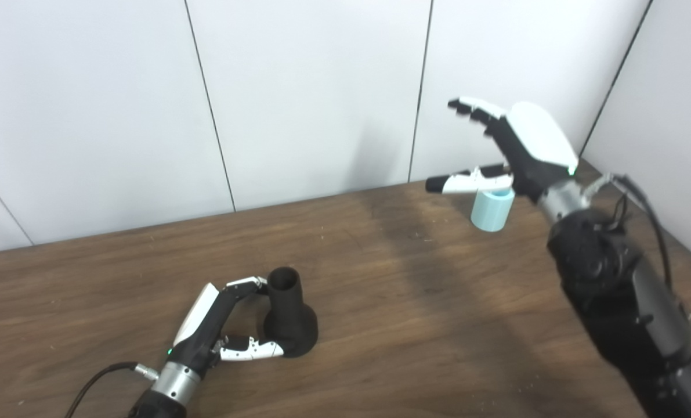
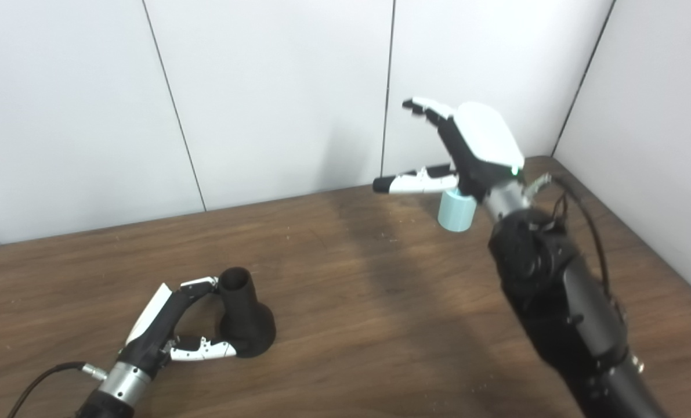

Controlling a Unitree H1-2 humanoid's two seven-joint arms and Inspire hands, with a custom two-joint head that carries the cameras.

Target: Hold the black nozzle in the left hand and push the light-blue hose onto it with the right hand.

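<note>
1. Down at the near edge, the left hand (image 1: 214, 328) lies low on the brown wood-grain table (image 1: 415, 302), fingers (image 1: 246, 284) curled toward the neck of the black flared nozzle (image 1: 288, 316) and thumb against its base.
2. That nozzle stands upright on its wide base, open mouth facing up, in the near-left part of the table; the hand looks to be touching it on two sides, a loose pinch rather than a full wrap.
3. Over on the far right, the right hand (image 1: 510, 154) hovers above the table, fingers stretched forward and thumb jutting left, spread wide and gripping nothing.
4. Just under its palm sits the short light-blue cylindrical hose piece (image 1: 491, 211), upright on the table near the white panelled wall (image 1: 310, 93).
5. Hose and nozzle are well apart.
</note>
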